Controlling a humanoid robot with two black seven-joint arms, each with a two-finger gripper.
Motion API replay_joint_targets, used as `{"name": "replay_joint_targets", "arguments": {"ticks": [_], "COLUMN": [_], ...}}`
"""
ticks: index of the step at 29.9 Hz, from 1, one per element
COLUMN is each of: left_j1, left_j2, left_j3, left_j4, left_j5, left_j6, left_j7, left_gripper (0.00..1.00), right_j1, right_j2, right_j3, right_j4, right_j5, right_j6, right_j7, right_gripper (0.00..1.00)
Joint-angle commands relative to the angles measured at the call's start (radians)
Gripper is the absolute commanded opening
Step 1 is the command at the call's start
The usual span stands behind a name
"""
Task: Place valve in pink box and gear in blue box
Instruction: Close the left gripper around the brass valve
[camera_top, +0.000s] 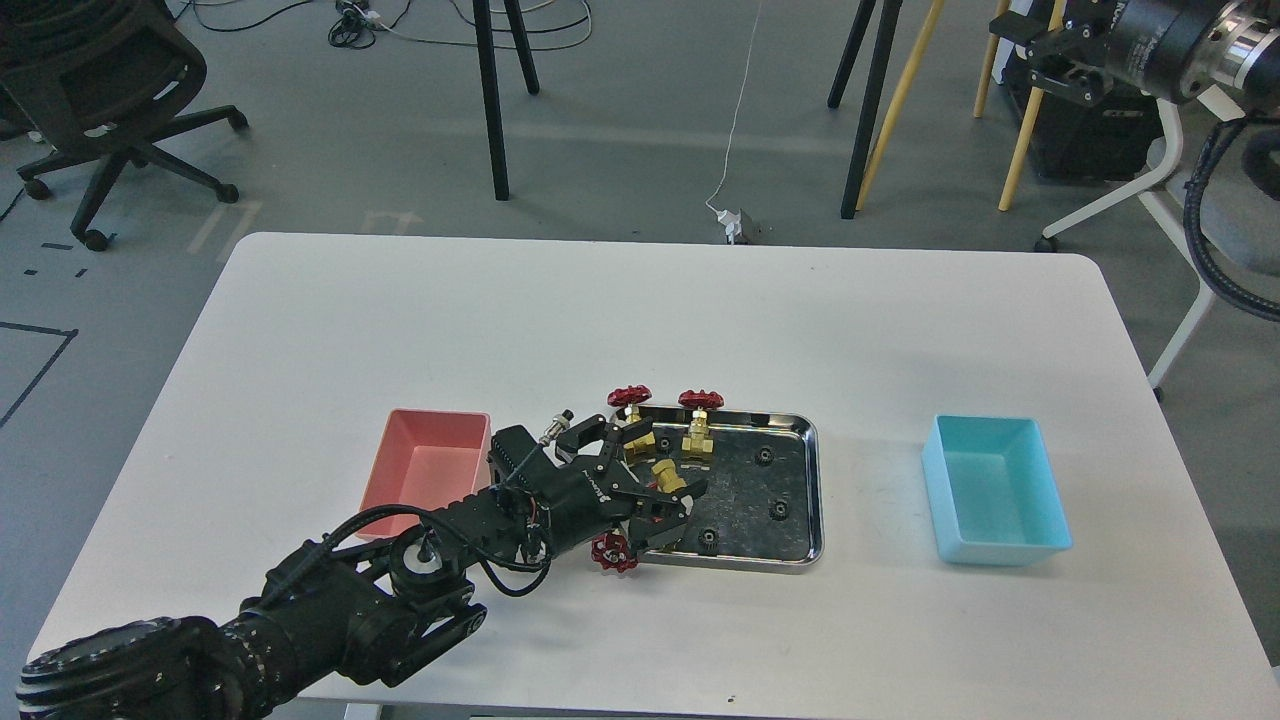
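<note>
Valve (668, 476) lies between the left tool's (655, 462) spread fingers over the tray (790, 500).

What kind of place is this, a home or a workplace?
Probably a robotics lab or workshop: a white table on a grey floor, tripod legs and loose cables behind it, an office chair, and a steel tray of valves.

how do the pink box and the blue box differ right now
The pink box sits left of the steel tray, close to it; the blue box sits right of the tray with about the same gap. The left arm crosses the pink box's near corner; nothing covers the blue box. Both are open-top rectangular bins of like size, and both look empty.
</note>
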Motion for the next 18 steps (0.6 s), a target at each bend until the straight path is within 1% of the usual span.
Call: {"name": "replay_joint_targets", "arguments": {"ticks": [1,4,5,7,9,10,12,14,16,18], "left_j1": [0.001,0.001,0.001,0.0,0.0,0.0,0.0,0.001,0.001,0.001], "left_j2": [0.0,0.0,0.0,0.0,0.0,0.0,0.0,0.0,0.0,0.0], "left_j3": [0.011,0.013,0.011,0.011,0.011,0.013,0.013,0.013,0.013,0.013], "left_j4": [0.006,0.01,0.01,0.01,0.01,0.01,0.01,0.01,0.01,0.01], "left_j5": [0.0,0.0,0.0,0.0,0.0,0.0,0.0,0.0,0.0,0.0], "left_j6": [0.0,0.0,0.0,0.0,0.0,0.0,0.0,0.0,0.0,0.0], "left_j7": [-0.002,-0.013,-0.016,-0.019,-0.019,-0.019,-0.019,-0.021,-0.019,-0.018], "left_gripper": [0.99,0.98,0.96,0.91,0.81,0.78,0.76,0.69,0.55,0.46], "right_j1": [0.0,-0.002,-0.002,-0.002,-0.002,-0.003,-0.005,-0.005,-0.008,-0.008], "right_j2": [0.005,0.005,0.005,0.005,0.005,0.005,0.005,0.005,0.005,0.005], "right_j3": [0.0,0.0,0.0,0.0,-0.001,-0.001,-0.003,-0.006,-0.006,-0.006], "right_j4": [-0.016,-0.016,-0.016,-0.018,-0.016,-0.016,-0.016,-0.018,-0.018,-0.018], "right_j5": [0.0,0.0,0.0,0.0,0.0,0.0,-0.002,-0.004,-0.017,-0.03], "right_j6": [0.0,0.0,0.0,0.0,0.0,0.0,0.0,0.0,0.0,0.0], "right_j7": [0.0,0.0,0.0,0.0,0.002,0.002,0.0,0.002,0.002,0.002], "right_gripper": [0.99,0.99,0.99,0.99,0.99,0.99,0.99,0.99,0.99,0.99]}}
